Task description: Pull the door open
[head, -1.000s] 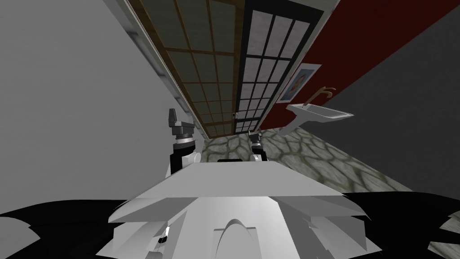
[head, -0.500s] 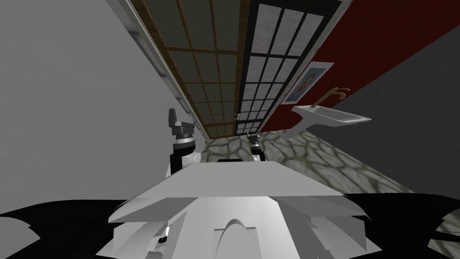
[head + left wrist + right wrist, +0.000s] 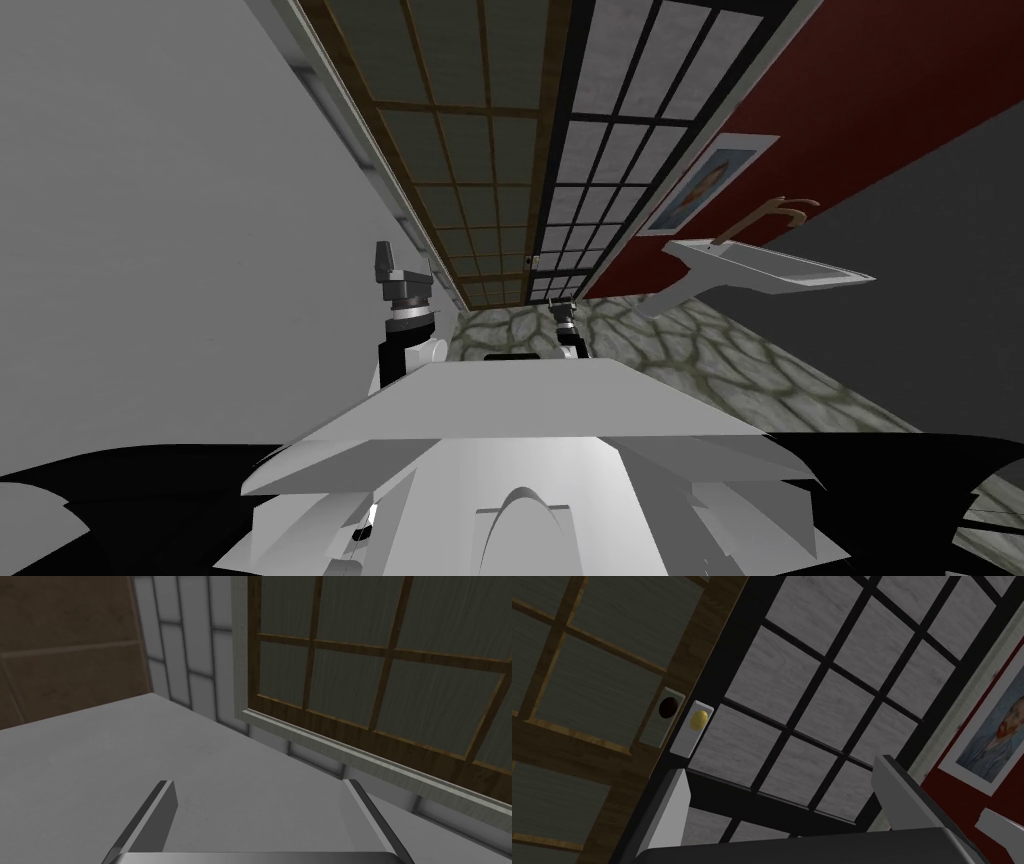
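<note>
A black-framed door [image 3: 610, 180] with pale grey panes stands ahead, beside a brown-framed door [image 3: 470, 180] with dark green panes. In the right wrist view the black-framed door [image 3: 822, 691] carries a small yellow knob [image 3: 699, 719] on a white plate. Next to it, the brown-framed door [image 3: 587, 691] has a plate with a dark round knob [image 3: 668, 707]. My right gripper [image 3: 784, 796] is open, a short way off the door, with the knob beyond its finger on the brown door's side. The right gripper [image 3: 562, 312] is low before the doors. My left gripper [image 3: 257, 811] is open with nothing in it, and the left gripper [image 3: 385, 262] is raised by the grey wall.
A grey wall [image 3: 150, 250] runs close along my left. A white sink [image 3: 760, 265] with a brown tap juts from the red wall on the right, under a framed portrait [image 3: 710, 180]. Cobbled floor [image 3: 680, 350] lies between me and the doors.
My view has shifted: the doors look larger, and the sink and portrait have slid right. The right gripper sits slightly lower in the head view. The left arm has not moved.
</note>
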